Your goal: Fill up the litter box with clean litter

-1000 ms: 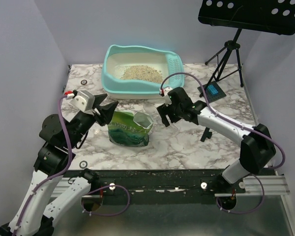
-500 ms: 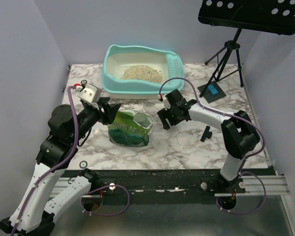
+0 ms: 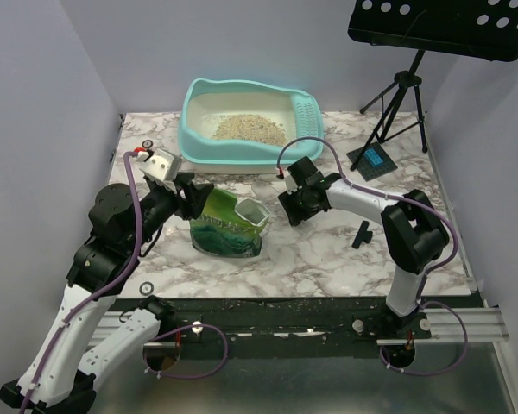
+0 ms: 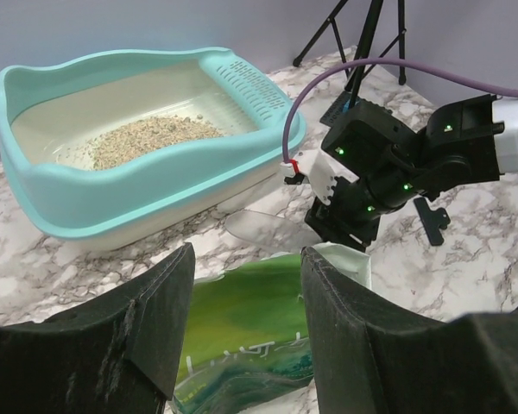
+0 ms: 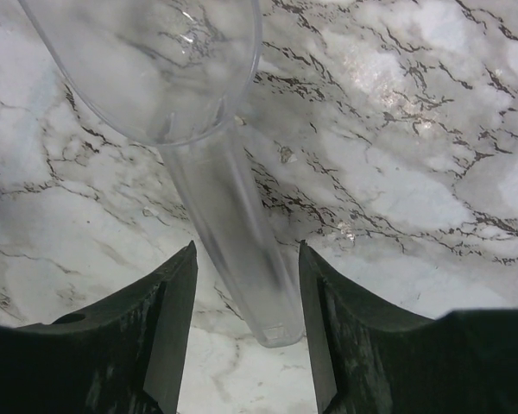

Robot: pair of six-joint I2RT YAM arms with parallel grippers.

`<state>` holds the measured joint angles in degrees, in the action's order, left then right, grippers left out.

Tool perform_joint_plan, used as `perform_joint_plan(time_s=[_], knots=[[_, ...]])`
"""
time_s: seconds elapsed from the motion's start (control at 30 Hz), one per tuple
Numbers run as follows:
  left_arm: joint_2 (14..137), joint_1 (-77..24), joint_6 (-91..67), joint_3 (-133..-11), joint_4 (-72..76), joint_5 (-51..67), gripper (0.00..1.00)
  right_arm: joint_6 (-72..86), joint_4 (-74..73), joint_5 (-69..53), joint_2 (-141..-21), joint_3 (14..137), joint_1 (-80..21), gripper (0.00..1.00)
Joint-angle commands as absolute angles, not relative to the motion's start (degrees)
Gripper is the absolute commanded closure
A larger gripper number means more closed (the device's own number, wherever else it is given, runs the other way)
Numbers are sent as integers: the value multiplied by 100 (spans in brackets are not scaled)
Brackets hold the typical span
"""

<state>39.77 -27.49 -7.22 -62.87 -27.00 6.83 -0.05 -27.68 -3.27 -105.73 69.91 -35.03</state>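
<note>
Partly done – a modest heap of pale tan litter granules (image 3: 249, 127) lies in the large turquoise plastic litter box (image 3: 192, 153) at upper centre; much of its cream floor shows bare, so more scooping seems needed; the glossy green litter pouch (image 3: 229, 226) stands open mid-frame; the left gripper (image 3: 196, 197) is open just short of its top edge – not pinching it yet; the right gripper (image 5: 246, 259) brackets the handle of a clear plastic scoop (image 5: 155, 60), jaws apart, not clamped.

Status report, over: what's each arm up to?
Left end effector open at pouch. Right end effector open astride clear scoop. Box holds little litter. Nothing blocking.
</note>
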Motion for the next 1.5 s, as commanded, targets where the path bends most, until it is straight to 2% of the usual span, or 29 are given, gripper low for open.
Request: perform_joint_plan(time_s=[0.0, 0.03, 0.23, 0.37, 0.63, 0.9, 1.13, 1.47], knots=[[3902, -2760, -773, -6188, -2558, 703, 40, -18, -2936, -202, -10406, 6830, -3507, 44], [3894, -2760, -782, -6170, -2549, 712, 40, -9, -2927, -220, -10415, 6786, -3507, 47], [3806, -2760, -817, -6126, -2549, 721, 39, 299, -2874, -132, -10205, 6496, -3524, 79], [3779, -2760, -835, -6100, -2531, 712, 40, 474, -3005, 139, -9687, 6241, -3603, 90], [4007, -2760, -1028, -6441, -2750, 808, 39, 721, -4270, 1018, -7956, 6301, -4174, 96], [4755, -2760, -1212, -7628, -3384, 1836, 39, -254, -4921, 2055, -6672, 6916, -5298, 100], [5457, -2760, -1924, -8718, -3928, 2574, 41, -825, -5572, 3716, -6346, 7452, -6573, 100], [5862, -2768, -2391, -8912, -4227, 3067, 41, -1336, -5782, 5229, -6434, 7971, -7821, 100]])
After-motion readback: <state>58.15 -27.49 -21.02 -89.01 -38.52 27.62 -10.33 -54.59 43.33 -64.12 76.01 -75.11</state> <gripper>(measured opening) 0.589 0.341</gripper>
